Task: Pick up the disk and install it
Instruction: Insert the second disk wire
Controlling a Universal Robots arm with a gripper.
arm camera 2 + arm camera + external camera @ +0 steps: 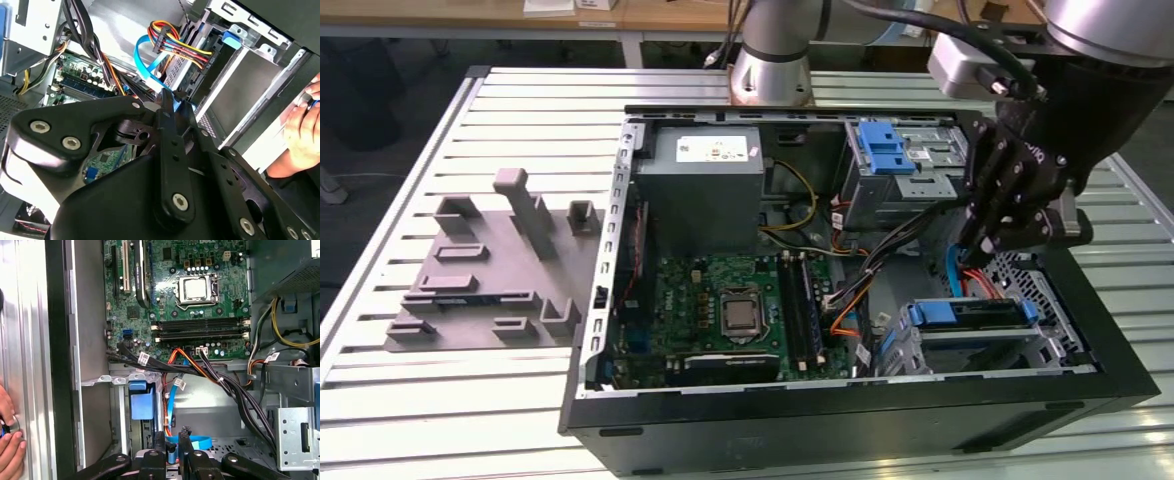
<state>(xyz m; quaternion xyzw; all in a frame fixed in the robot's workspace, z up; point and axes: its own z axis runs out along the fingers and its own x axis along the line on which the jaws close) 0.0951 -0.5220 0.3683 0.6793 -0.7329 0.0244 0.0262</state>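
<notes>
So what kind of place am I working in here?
Probably a robotics lab or test bench: an opened desktop computer case lies on a slatted aluminium table, beside a grey fixture block, with workbenches behind.

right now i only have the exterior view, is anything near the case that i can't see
observer: yes, both wrist views show a person's hand just outside the case wall.
operator: what's right at the gripper
observer: in the first wrist view a blue flat cable lies at the tip of the gripper.
operator: and the disk
observer: same view, the disk shows its blue end in the bay, with orange cables running close beside it.
</notes>
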